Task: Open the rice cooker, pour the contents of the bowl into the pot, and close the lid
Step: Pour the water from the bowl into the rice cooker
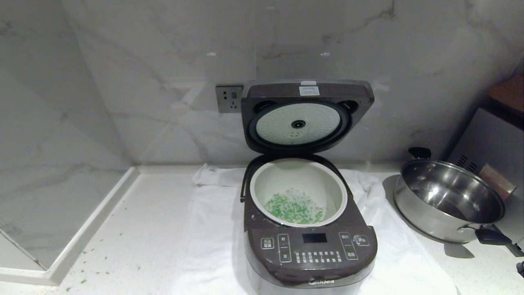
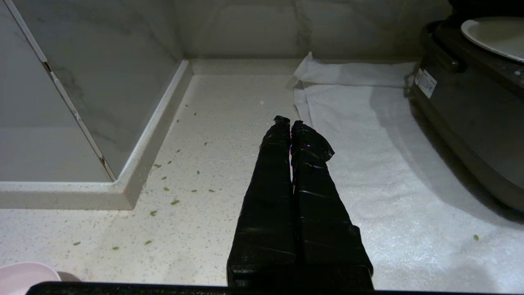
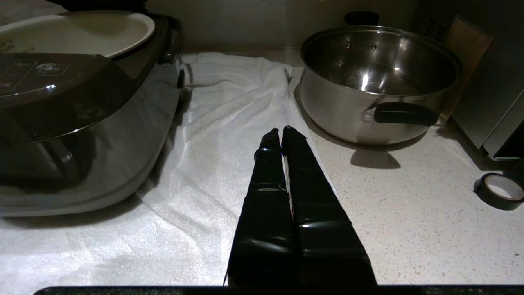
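With green contents [image 1: 295, 208] already in the pot [image 1: 298, 191], the upright lid [image 1: 306, 116] stands behind the rice cooker [image 1: 309, 250], between both empty, closed pincers, left [image 2: 290, 122] and right [image 3: 281, 132], neither clearly nearer.

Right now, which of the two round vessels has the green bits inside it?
The pot inside the rice cooker: white-rimmed, with green contents on its bottom. The steel pan beside it has none.
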{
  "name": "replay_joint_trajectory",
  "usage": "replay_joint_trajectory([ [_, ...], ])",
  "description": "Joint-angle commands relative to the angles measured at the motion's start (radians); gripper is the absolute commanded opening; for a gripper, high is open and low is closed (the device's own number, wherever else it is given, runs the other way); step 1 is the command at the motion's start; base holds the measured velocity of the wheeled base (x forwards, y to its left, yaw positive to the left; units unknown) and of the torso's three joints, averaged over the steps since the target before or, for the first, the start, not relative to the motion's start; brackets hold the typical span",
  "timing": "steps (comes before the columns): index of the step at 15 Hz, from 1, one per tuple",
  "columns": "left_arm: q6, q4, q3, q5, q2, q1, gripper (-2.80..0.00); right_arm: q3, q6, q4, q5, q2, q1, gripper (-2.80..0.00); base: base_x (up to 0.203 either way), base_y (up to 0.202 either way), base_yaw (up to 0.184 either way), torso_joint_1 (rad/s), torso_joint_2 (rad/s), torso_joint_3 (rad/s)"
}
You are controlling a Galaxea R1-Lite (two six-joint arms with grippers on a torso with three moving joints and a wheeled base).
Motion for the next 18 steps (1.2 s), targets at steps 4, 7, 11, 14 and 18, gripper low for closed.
replay_joint_trajectory([
  [4, -0.003, 0.004, 0.006, 0.021, -0.003, 0.003, -2.8, 0.002, -0.001, -0.001, 0.001, 0.0, 0.0, -2.8, 0.0, 0.0, 0.0, 0.0, 0.0, 0.0],
  [7, -0.009, 0.112, -0.118, 0.085, 0.03, 0.003, -2.8, 0.002, -0.001, -0.001, 0.001, 0.0, 0.0, -2.8, 0.0, 0.0, 0.0, 0.0, 0.0, 0.0],
  [11, -0.102, 0.337, -0.347, 0.193, 0.346, 0.004, -2.8, 0.002, -0.001, -0.001, 0.001, 0.0, 0.0, -2.8, 0.0, 0.0, 0.0, 0.0, 0.0, 0.0],
  [14, -0.148, 0.657, -0.501, 0.283, 0.607, 0.002, -2.8, 0.002, -0.001, -0.001, 0.001, 0.0, 0.0, -2.8, 0.0, 0.0, 0.0, 0.0, 0.0, 0.0],
  [18, -0.132, 0.879, -0.642, 0.319, 0.826, 0.066, -2.8, 0.002, -0.001, -0.001, 0.001, 0.0, 0.0, -2.8, 0.0, 0.0, 0.0, 0.0, 0.0, 0.0],
])
